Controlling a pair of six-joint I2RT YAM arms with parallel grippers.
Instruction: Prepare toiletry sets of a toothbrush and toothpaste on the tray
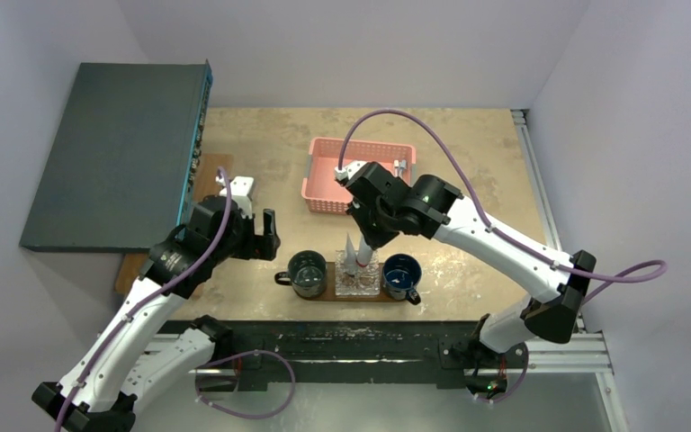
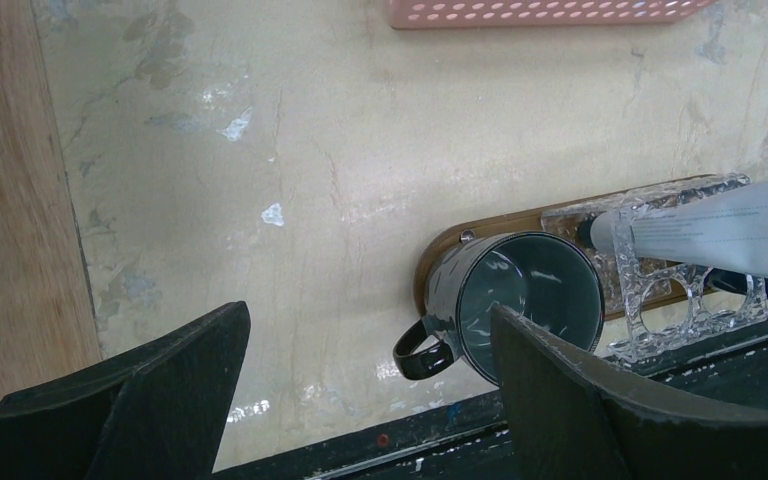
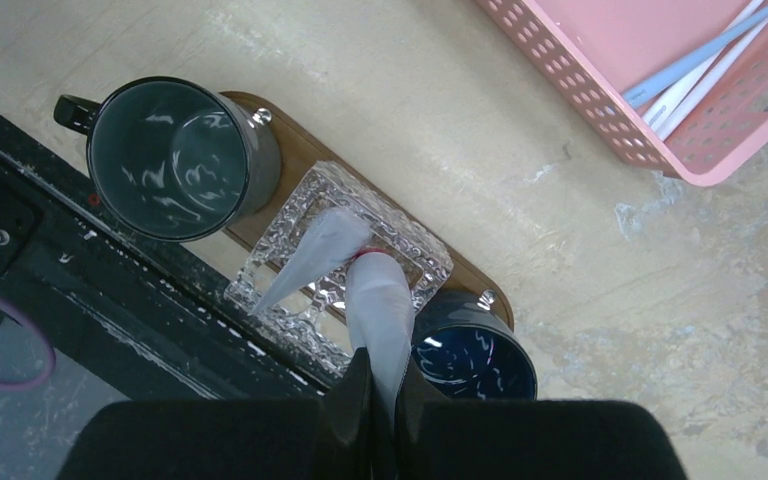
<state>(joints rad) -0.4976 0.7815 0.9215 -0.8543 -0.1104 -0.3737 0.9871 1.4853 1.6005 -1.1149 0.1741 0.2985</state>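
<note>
**Inspector:** What is the state of the right claw (image 3: 384,388)?

**Recorder:** It is pinched nearly shut on the flat tail of a toothpaste tube (image 3: 378,300). The tube hangs cap-down, with its red-tipped end at the top of the clear glass holder (image 3: 300,325). Gripping by the tail leaves the cap end free to enter a slot.

**Inspector:** What is immediately around it?

**Recorder:** A second tube (image 3: 310,255) leans in the holder, touching or just beside the held one. Which slot each occupies cannot be told. The holder sits in the middle of the tray (image 3: 300,155), between a grey mug (image 3: 170,160) and a blue mug (image 3: 470,360). Both mugs look empty.

**Inspector:** Where are the tray and the toothbrushes?

**Recorder:** The tray lies at the near edge of the table (image 2: 310,130). The toothbrushes (image 3: 700,60) lie in the pink basket (image 3: 600,100), well apart from the tray, and none is seen on the tray. The sets are judged incomplete.

**Inspector:** And the left claw (image 2: 370,335)?

**Recorder:** It is spread wide and holds nothing. It hovers beside the grey mug, apart from the right arm's work, and appears to be waiting.

**Inspector:** Any risk?

**Recorder:** The leaning tube may crowd the slot. Release should wait until the held tube is seated.
</note>
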